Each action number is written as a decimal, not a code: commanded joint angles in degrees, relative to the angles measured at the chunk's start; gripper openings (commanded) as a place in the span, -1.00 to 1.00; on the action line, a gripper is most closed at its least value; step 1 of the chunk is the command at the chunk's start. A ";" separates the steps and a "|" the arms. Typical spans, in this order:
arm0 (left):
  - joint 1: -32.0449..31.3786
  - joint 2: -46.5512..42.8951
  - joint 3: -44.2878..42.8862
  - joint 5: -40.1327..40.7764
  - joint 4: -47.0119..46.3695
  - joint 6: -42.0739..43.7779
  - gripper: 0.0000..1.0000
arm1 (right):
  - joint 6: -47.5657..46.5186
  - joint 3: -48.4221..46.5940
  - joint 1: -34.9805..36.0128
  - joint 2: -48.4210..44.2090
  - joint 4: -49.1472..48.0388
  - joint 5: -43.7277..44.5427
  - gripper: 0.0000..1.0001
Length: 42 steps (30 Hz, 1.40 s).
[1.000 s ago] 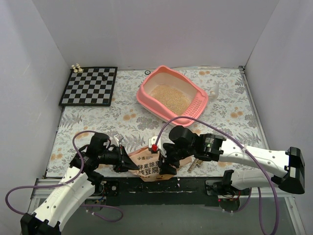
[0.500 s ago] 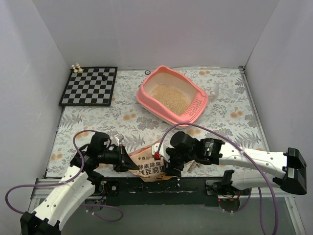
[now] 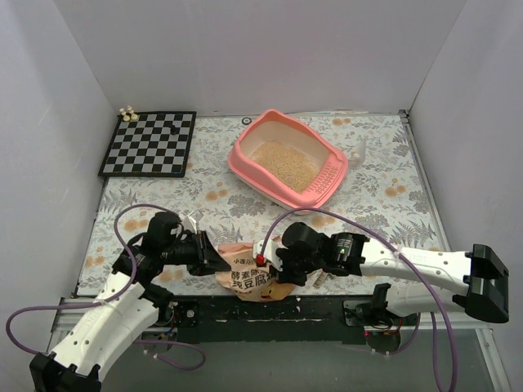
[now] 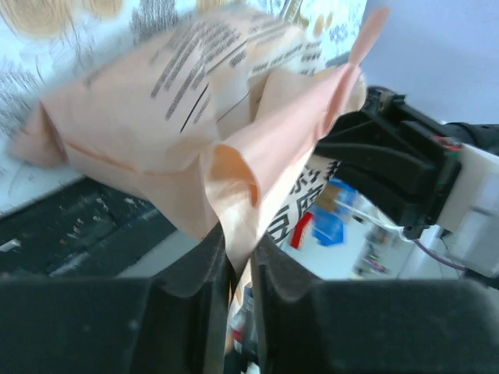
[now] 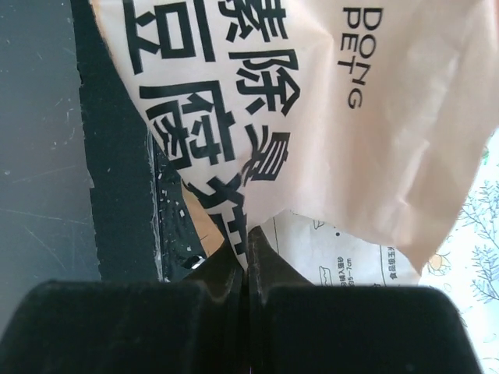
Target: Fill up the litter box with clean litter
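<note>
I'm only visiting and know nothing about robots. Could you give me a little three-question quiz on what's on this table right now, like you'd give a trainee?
1. True or false: the litter box already holds some clean litter.
2. The left gripper and the right gripper are each shut on: A a cup; B the printed bag; C a brush.
3. In which corner of the table does the checkerboard lie?
Key: 1 true; 2 B; 3 the far left corner.

The pink litter box (image 3: 242, 160) sits upright far back, beige clean litter (image 3: 284, 163) covering its bottom.
</note>
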State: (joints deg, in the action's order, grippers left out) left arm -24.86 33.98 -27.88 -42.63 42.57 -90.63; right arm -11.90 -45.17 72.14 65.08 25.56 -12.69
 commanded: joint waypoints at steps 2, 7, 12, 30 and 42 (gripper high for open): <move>0.25 -2.59 -17.70 24.30 5.50 12.12 -0.51 | 2.06 -0.10 0.11 3.30 1.77 -2.68 -0.97; 0.25 -9.01 -25.47 27.11 -1.58 21.27 -0.51 | 2.32 -1.06 -3.49 3.04 1.68 -4.80 -0.97; -0.36 -4.45 -20.30 2.49 -9.59 22.34 -0.52 | 0.39 -3.08 -9.11 1.11 3.61 -8.22 -0.97; -5.09 9.43 -16.68 -3.26 -16.02 30.60 -0.16 | 1.70 -2.12 -12.37 0.57 3.79 -10.34 -0.97; -24.88 12.86 -12.56 15.56 -26.21 42.64 0.09 | 4.08 1.22 -15.98 -2.23 2.48 -13.15 -0.97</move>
State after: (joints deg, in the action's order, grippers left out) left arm -47.97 49.10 -43.55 -31.81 23.55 -53.54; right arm -9.34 -45.39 56.99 65.76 26.57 -25.17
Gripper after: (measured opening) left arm 0.535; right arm 0.030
